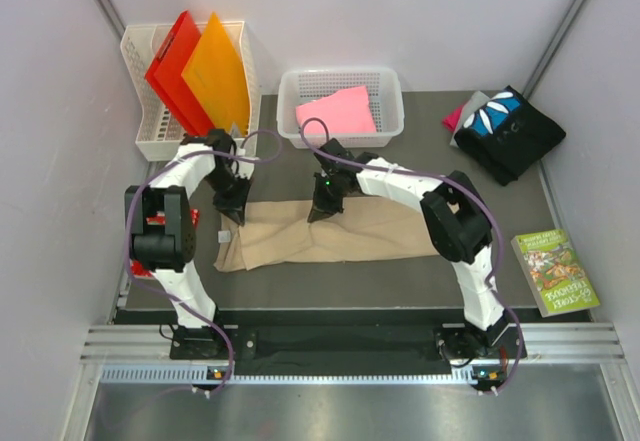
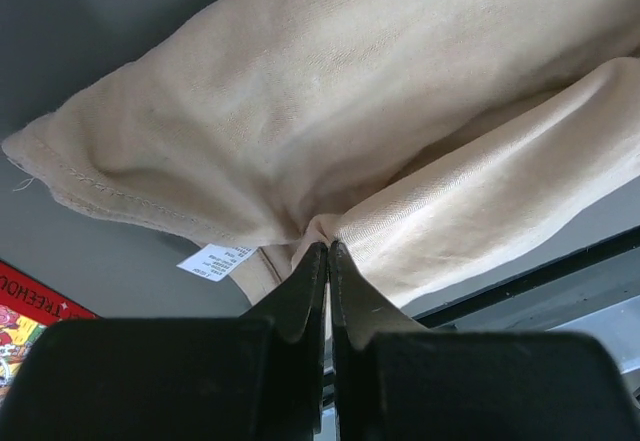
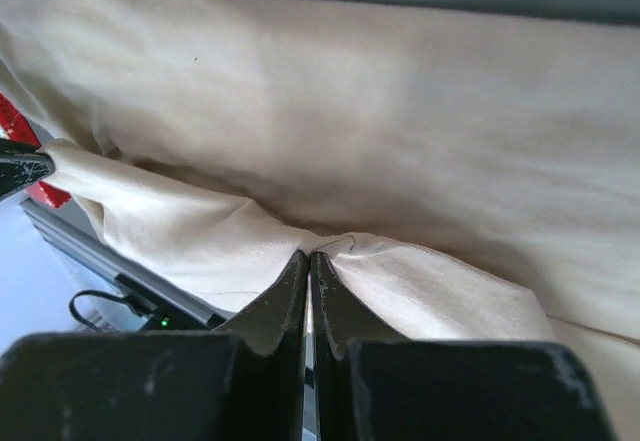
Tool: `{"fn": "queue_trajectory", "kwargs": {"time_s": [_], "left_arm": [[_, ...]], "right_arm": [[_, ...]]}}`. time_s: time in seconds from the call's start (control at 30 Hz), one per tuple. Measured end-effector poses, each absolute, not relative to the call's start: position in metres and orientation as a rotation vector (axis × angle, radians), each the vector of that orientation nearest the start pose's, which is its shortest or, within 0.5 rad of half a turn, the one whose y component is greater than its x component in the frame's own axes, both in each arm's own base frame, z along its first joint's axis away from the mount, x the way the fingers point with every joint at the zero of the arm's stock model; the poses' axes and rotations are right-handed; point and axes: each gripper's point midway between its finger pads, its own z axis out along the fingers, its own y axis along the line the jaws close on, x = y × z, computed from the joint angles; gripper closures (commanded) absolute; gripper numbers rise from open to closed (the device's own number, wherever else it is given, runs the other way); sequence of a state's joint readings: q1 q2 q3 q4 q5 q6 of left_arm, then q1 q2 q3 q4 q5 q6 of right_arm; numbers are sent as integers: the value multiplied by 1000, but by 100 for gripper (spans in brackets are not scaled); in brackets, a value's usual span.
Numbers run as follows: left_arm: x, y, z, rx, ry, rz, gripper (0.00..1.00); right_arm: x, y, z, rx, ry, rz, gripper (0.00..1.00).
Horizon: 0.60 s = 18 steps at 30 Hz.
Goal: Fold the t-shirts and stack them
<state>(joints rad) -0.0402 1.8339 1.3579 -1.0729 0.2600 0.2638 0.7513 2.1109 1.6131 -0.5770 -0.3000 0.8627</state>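
Tabletop (image 1: pixel 330 289): left tool (image 2: pixel 328 251) and right tool (image 3: pixel 308 259), angled down, pinch tan t-shirt (image 1: pixel 345 236).

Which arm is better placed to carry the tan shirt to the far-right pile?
Probably the right: the right gripper pinches the tan shirt and stands nearer the pile than the left gripper.

tan t-shirt (image 1: pixel 330 233): plain beige, centre of the dark grey table (image 1: pixel 300 296)
pink t-shirt (image 1: pixel 338 111): plain pink, 12 o'clock, in a white mesh basket (image 1: pixel 393 101)
black t-shirt (image 1: pixel 515 136): black with blue-and-white print, 2 o'clock
magenta t-shirt (image 1: pixel 455 118): magenta edge beside it
red folder (image 1: pixel 170 61): red, 11 o'clock
orange folder (image 1: pixel 218 76): orange, beside the red
book (image 1: pixel 555 271): green cover, 4 o'clock
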Motion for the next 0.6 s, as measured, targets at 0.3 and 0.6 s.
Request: {"fn": "queue_trajectory", "kwargs": {"time_s": [0.3, 0.6], "left_arm": [[288, -38, 52, 441, 3066, -374, 90], [296, -18, 50, 360, 3061, -330, 77]], "right_arm": [[311, 382, 55, 50, 2875, 791, 100], [310, 380, 53, 38, 2879, 788, 96]]}}
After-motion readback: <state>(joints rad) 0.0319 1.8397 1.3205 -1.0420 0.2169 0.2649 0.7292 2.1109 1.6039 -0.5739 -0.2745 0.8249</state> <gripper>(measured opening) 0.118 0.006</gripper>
